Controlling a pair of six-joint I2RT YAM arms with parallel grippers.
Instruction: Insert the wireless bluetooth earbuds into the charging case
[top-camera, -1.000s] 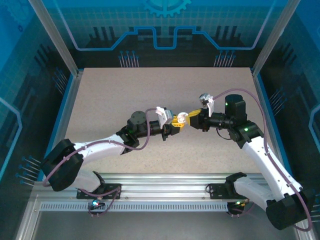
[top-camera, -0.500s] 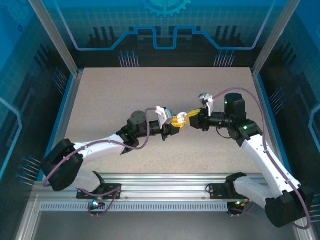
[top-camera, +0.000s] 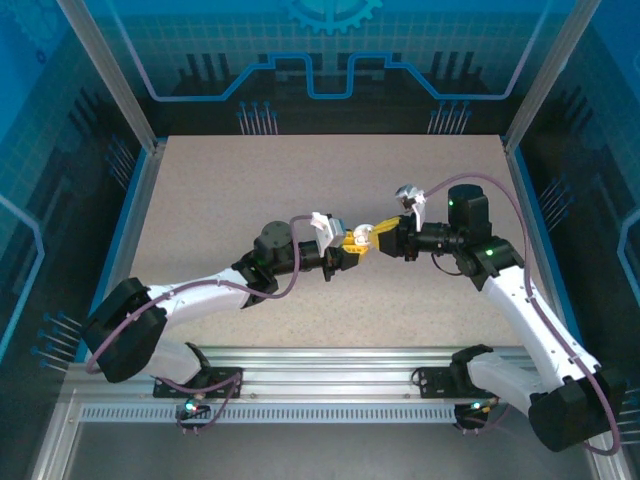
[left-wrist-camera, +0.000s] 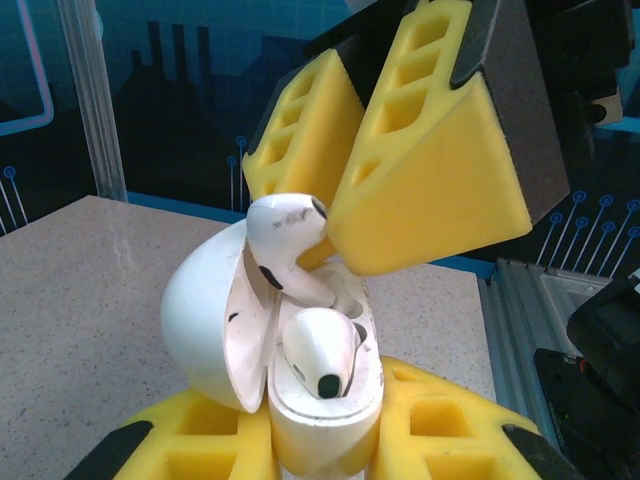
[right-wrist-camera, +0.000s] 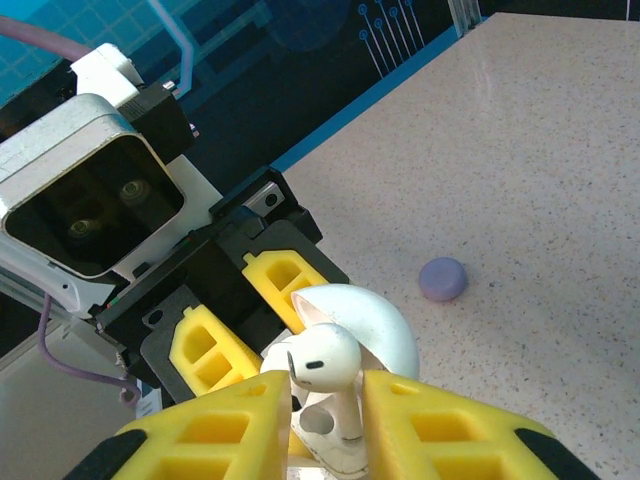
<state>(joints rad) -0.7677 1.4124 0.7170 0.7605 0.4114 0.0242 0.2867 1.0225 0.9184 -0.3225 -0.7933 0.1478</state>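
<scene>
Left gripper (left-wrist-camera: 320, 455) clamps the open case (left-wrist-camera: 205, 310) at frame centre; one bud (left-wrist-camera: 318, 352) sits inside. Right gripper (right-wrist-camera: 325, 425) pinches the second bud (right-wrist-camera: 320, 365), seemingly half into its slot; seating and release remain.

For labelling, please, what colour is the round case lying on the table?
The round case is pale purple, clearest in the right wrist view.

Charging case (left-wrist-camera: 325, 435) base — cut off (bottom edge).
</scene>
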